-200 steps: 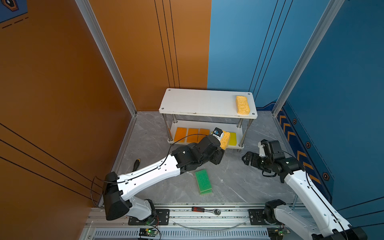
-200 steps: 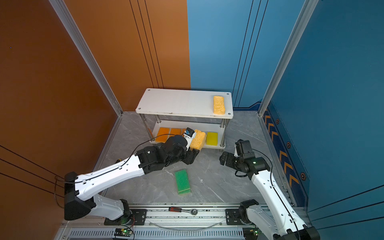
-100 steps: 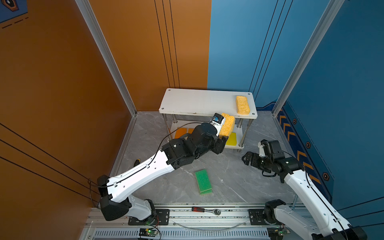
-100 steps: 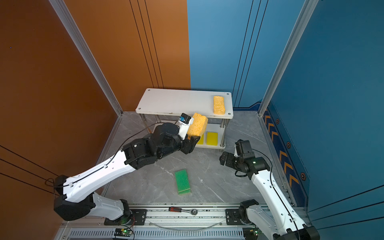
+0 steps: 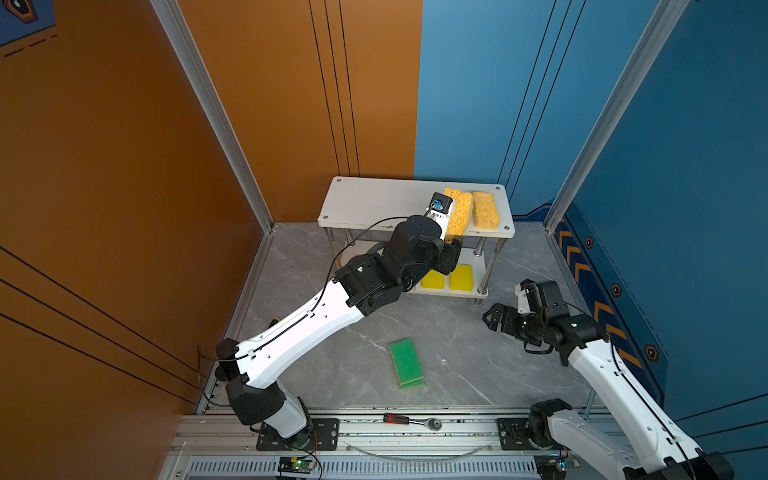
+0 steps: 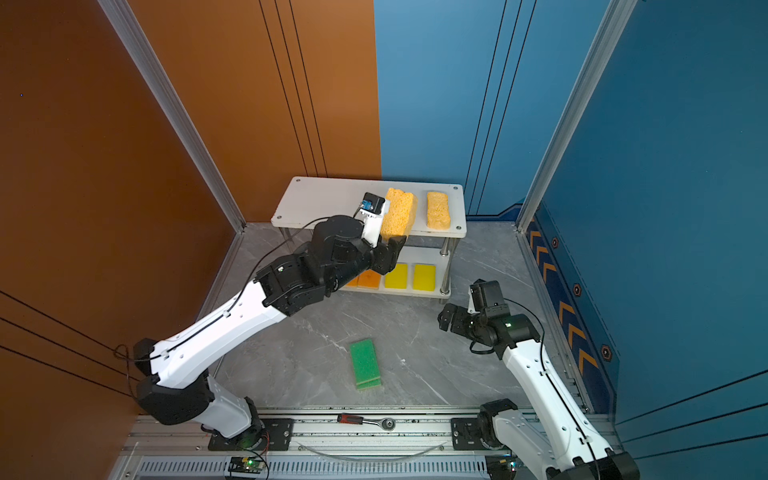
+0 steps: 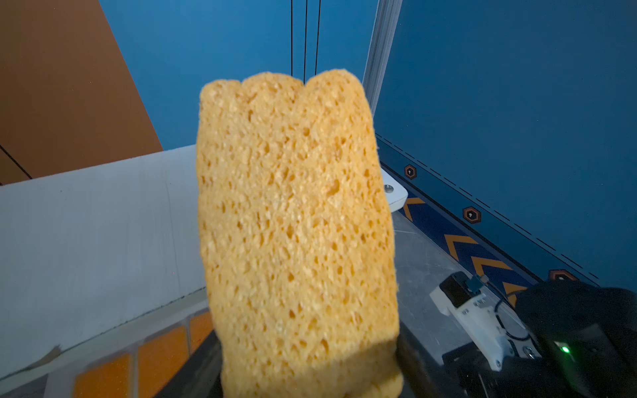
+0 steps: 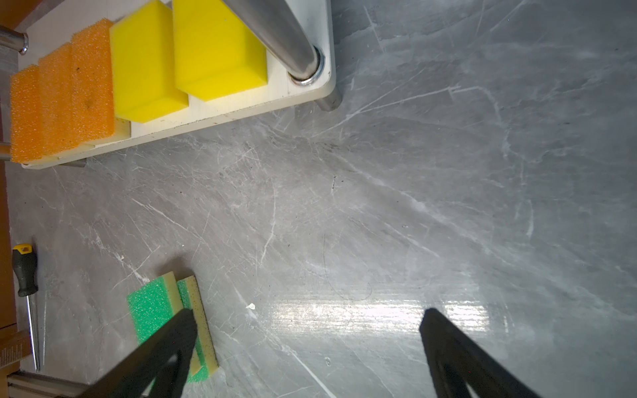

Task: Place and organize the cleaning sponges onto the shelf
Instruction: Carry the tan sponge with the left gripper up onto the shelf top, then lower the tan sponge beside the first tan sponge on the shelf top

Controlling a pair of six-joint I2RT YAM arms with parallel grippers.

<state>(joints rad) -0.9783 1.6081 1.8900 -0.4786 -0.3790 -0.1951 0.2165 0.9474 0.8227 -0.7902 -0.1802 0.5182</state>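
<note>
Sticking up from left gripper (image 5: 454, 243), porous sponge (image 5: 459, 212)

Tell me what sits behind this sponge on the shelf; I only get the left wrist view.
Observer: A second porous sponge lies flat on the top board of the shelf, just right of the held sponge.
Operator: Report what is left to shelve.
Observer: Two green-topped sponges lie stacked, slightly offset, on the table.
Operator: Check the other arm.
Observer: The right gripper hangs open above the table, holding nothing.
</note>
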